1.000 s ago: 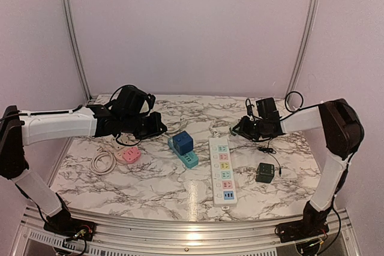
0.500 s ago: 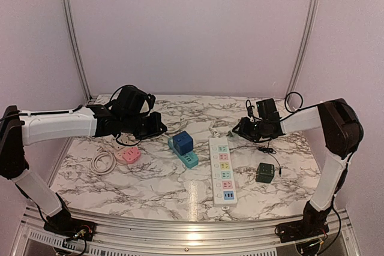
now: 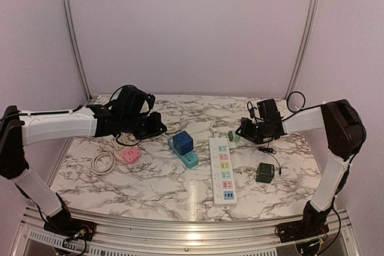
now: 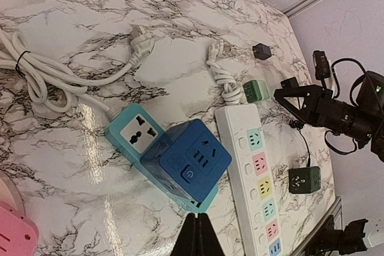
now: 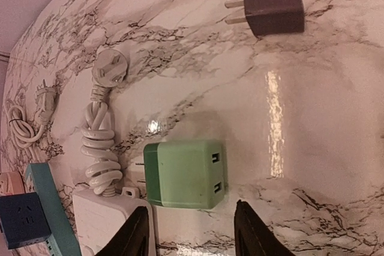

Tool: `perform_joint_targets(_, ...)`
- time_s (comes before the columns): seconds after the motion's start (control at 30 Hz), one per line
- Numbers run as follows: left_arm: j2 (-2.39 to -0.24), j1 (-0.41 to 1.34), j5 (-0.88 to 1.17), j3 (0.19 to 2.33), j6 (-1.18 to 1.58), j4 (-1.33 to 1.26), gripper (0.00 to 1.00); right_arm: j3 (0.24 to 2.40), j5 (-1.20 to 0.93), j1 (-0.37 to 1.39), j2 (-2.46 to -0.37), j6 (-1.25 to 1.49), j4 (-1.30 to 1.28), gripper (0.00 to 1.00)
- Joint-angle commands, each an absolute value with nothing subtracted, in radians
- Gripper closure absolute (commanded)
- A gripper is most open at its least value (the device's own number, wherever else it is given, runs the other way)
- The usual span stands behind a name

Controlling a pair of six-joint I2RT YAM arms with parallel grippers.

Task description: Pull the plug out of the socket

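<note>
Marble-patterned, the white and grey counter [image 3: 150, 184] carries every socket and plug in view; the small mint-green plug adapter [image 5: 183, 173] lies on its side on the bare stone, out of any socket, just beside the cable end of the long white power strip with pastel outlets [image 3: 222, 169]; its two metal prongs point toward the strip and its two USB slots face away from it; the right claw [image 5: 191, 208] hovers at the adapter's near edge with its fingers spread a little wider than the green body, pinching nothing; whether a fingertip touches the plastic cannot be told; the strip's own white cable [image 5: 99, 148] lies in a tight coil by the adapter, and a dark square plug with two prongs [image 5: 273, 5] rests further back, well apart; the left claw [image 4: 198, 220] has its fingers pressed together, holds nothing, and hangs above a blue cube socket [image 4: 187, 163] that sits plugged on a teal power strip [image 4: 133, 131]; a dark green cube adapter [image 3: 264, 172] stands on the right of the white strip, and a pink socket block [image 3: 128, 155] lies on the left of the counter under the left arm.
</note>
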State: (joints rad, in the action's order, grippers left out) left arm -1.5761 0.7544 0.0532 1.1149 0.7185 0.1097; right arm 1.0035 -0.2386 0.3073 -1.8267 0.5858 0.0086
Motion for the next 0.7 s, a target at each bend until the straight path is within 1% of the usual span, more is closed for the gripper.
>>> perform_joint_targets(0.0,-1.571,0.759,0.042,1.091,0.726,0.118,1.00,1.034,-0.145,0.335,-1.749,0.525,-0.084,0.52)
perform_joint_targets(0.1,-1.568,0.758,0.041,1.083,0.731,0.117,1.00,1.082,-0.075,0.393,-1.732,0.478,-0.145,0.47)
perform_joint_targets(0.23,-1.558,0.754,0.018,1.066,0.733,0.120,1.00,1.163,-0.009,0.503,-1.730,0.417,-0.208,0.36)
perform_joint_targets(0.37,-1.547,0.742,0.011,1.038,0.742,0.113,1.00,1.252,0.061,0.599,-1.760,0.366,-0.267,0.29)
perform_joint_targets(0.47,-1.537,0.732,0.006,1.015,0.748,0.101,1.00,1.322,0.085,0.669,-1.791,0.335,-0.305,0.22)
perform_joint_targets(0.67,-1.526,0.709,0.012,0.971,0.761,0.073,1.00,1.470,0.134,0.794,-1.875,0.283,-0.390,0.14)
